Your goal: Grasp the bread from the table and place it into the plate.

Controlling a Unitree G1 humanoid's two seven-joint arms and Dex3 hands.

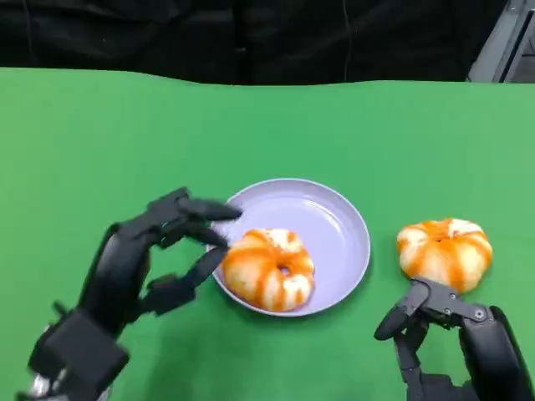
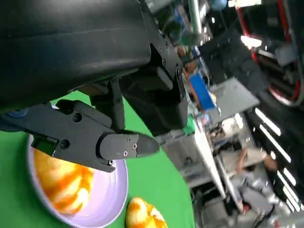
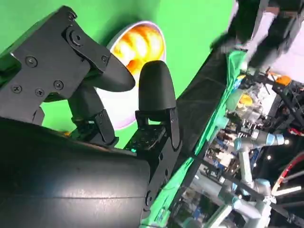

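Observation:
An orange-and-white glazed bread [image 1: 269, 269] lies in the lavender plate [image 1: 338, 227], at its near left side; the left wrist view shows this bread [image 2: 61, 183] in the plate [image 2: 111, 192] too. My left hand [image 1: 159, 255] hovers just left of the plate, fingers spread and holding nothing, fingertips close to the bread. A second bread [image 1: 445, 252] sits on the green table right of the plate, also seen as the second bread [image 2: 142, 213]. My right hand [image 1: 443, 330] hovers just in front of it, fingers apart, empty. The right wrist view shows the plate [image 3: 121, 109] with bread [image 3: 137, 45].
The green table [image 1: 251, 125] stretches far behind the plate to a dark backdrop. The left wrist view shows a person [image 2: 254, 161] and equipment beyond the table edge. Other robot arms [image 3: 251, 142] stand past the table in the right wrist view.

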